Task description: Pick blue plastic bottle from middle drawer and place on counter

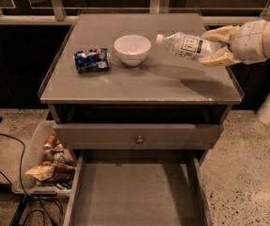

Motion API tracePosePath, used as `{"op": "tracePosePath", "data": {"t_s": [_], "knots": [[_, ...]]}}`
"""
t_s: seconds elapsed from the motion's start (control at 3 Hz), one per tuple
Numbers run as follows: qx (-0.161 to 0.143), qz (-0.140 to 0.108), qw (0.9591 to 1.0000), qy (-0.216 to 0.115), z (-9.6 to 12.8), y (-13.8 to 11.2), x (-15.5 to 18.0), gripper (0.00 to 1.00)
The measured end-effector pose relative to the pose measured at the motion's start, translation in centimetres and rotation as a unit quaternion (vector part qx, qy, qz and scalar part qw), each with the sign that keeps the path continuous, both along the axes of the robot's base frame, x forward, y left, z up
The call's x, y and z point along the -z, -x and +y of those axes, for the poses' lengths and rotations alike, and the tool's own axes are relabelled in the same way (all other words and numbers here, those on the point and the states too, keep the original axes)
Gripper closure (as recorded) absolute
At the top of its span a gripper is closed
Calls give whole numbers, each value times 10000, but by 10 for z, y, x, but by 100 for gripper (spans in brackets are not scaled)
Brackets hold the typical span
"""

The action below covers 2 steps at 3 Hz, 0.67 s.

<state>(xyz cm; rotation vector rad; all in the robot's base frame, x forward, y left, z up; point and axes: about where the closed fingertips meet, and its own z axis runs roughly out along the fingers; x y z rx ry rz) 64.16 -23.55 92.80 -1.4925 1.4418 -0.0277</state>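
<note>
The claw (pixel 213 47) reaches in from the right edge of the frame, at upper right, and is clenched on the blue plastic bottle (pixel 186 45). One pale finger (pixel 218 33) lies along the bottle's upper side and the other along its lower side, both gripping the base end. The rest of the bottle sticks out to the left of the claw.

The bottle lies almost level, its cap end pointing left and slightly up in the frame toward the white bowl (pixel 132 49), with a gap between cap and bowl. It is held over the right part of the worktop (pixel 139 81), and its shadow falls on the grey surface just below it. The bottle is small and clear, with a white cap and a white label carrying dark print.

Left of the bowl, a crushed blue-and-white can (pixel 92 60) lies on its side. Below the worktop is a closed drawer front (pixel 101 135) with a small round knob. Beneath that, the middle drawer (pixel 134 192) stands pulled out, showing a plain grey floor.
</note>
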Motion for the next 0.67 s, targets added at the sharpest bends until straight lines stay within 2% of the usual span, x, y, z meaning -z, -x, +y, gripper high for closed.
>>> {"op": "tracePosePath", "data": {"t_s": [0.33, 0.67], "knots": [[-164, 297, 9990, -289, 10, -26, 11, 100], [-356, 604, 9971, -285, 20, -32, 23, 100]]}}
